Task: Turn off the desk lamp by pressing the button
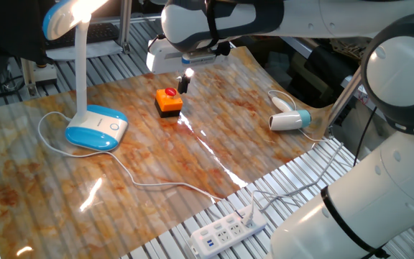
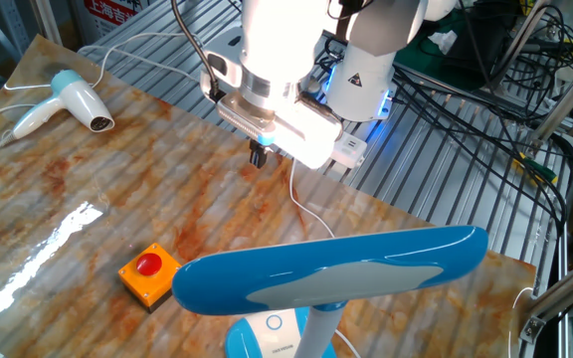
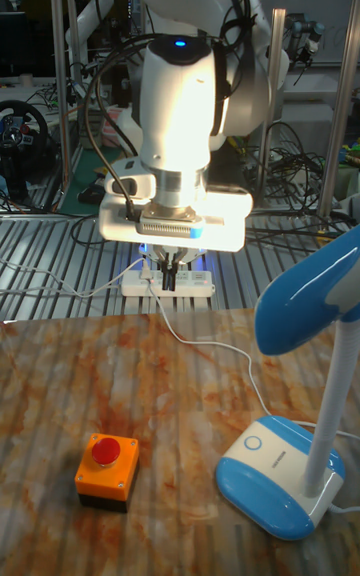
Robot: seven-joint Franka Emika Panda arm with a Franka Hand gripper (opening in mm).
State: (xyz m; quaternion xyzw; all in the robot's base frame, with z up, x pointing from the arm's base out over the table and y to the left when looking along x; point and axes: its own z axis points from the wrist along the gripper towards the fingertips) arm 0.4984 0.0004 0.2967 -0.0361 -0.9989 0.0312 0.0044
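Observation:
The desk lamp stands lit at the left, with its blue-and-white base, slim neck and glowing head. Its button shows as a small ring on the base's white top. My gripper hangs above the table in front and to the right of the orange box, far to the right of the lamp base. It points down with nothing in it. Its small dark fingers are touching.
A red round push-button on an orange box sits behind and to the left of my gripper. A white-and-blue hair dryer lies at the right. The lamp's thin cord runs across the table to a power strip off the front edge.

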